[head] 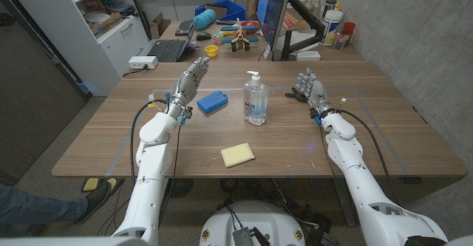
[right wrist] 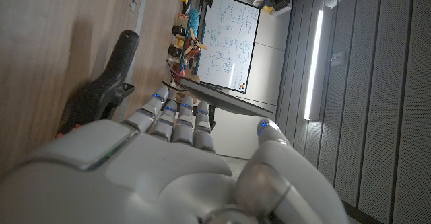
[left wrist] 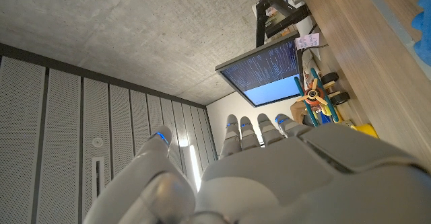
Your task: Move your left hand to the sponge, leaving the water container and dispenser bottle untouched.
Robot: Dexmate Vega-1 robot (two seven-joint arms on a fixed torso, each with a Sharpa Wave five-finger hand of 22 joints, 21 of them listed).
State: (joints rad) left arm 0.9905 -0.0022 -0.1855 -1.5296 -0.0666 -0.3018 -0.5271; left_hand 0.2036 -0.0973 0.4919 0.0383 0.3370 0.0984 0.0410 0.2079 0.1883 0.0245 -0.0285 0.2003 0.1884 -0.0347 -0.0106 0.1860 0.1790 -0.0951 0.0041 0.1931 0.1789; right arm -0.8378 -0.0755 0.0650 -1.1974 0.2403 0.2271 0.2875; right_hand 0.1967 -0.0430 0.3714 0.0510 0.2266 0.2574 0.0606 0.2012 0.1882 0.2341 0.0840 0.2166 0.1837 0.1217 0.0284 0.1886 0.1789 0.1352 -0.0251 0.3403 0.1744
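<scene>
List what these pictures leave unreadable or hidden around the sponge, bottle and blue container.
- Dispenser bottle, head view: label print too small to read.
- Blue water container, head view: its left end lies close to the left hand; contact cannot be judged from this angle.
- Yellow sponge, head view: underside hidden against the table.
- Black clamp, right wrist view: partly covered by the right hand.
- Monitor, left wrist view: text too small.

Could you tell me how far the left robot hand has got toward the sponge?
Nothing looks done yet. The left robot hand is raised and open beside the blue container, away from the yellow sponge near the table's front edge. The dispenser bottle stands untouched. Left: bring the hand back to the sponge.
</scene>
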